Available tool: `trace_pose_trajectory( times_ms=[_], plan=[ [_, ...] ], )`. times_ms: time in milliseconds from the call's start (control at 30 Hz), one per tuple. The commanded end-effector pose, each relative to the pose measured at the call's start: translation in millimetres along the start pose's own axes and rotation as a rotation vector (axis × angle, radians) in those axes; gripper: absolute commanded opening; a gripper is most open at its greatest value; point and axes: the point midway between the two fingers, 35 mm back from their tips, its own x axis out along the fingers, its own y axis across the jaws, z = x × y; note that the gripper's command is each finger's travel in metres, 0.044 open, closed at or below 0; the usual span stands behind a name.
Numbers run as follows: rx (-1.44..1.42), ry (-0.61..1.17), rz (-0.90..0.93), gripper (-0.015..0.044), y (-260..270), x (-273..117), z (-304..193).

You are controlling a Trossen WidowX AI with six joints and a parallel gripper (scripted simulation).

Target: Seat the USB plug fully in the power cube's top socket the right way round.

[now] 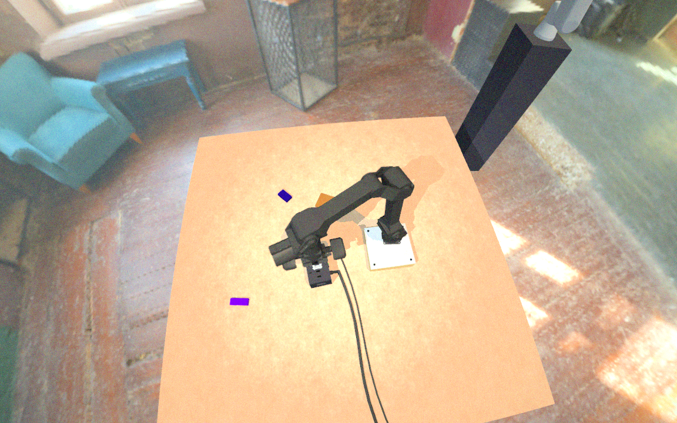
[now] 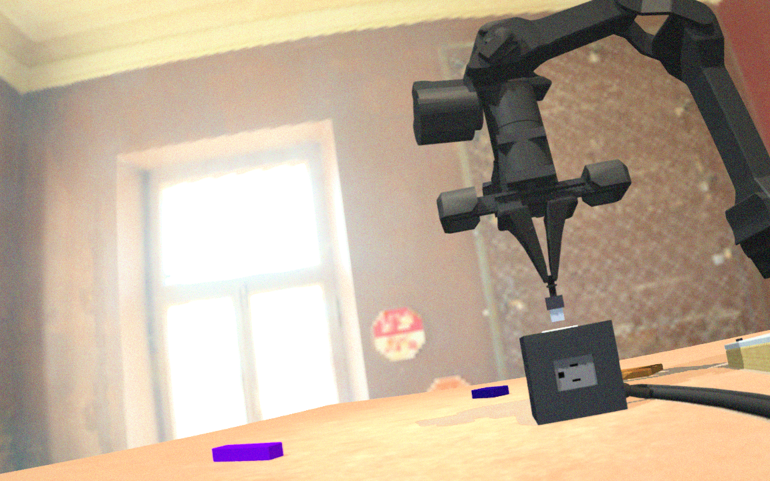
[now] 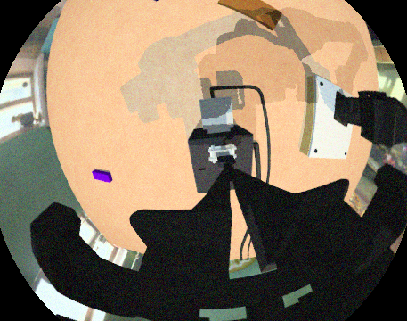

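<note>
The gripper (image 2: 550, 280) (image 3: 229, 168) is shut on the USB plug (image 2: 554, 302) (image 3: 225, 159), a small dark body with a pale metal end pointing down. In the exterior view a gap shows between this metal end and the top of the black power cube (image 1: 320, 279) (image 2: 603, 395) (image 3: 203, 180). The cube stands upright on the table. The plug is out of the white-rimmed top socket (image 1: 317, 267) (image 3: 211, 153), and hangs above it. In the wrist view it partly covers the socket. Which way round the plug faces I cannot tell. The top view hides the fingertips.
A grey block (image 3: 216, 111) with a cable is at the cube's far side. Another cable (image 2: 704, 401) leaves the cube's side. A purple block (image 1: 238, 301) (image 2: 247, 452) (image 3: 101, 176), a dark blue block (image 1: 284, 195) (image 2: 489, 392) and a brown piece (image 1: 324, 200) (image 3: 254, 12) lie on the table.
</note>
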Motion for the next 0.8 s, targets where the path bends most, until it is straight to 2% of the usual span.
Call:
trace_pose_trajectory(
  times_ms=[0,767],
  plan=[
    [-0.003,0.008,-0.001,0.0000,0.2,0.8,-1.1],
    [-0.003,0.014,-0.001,0.0000,0.5,3.6,-1.6]
  ],
)
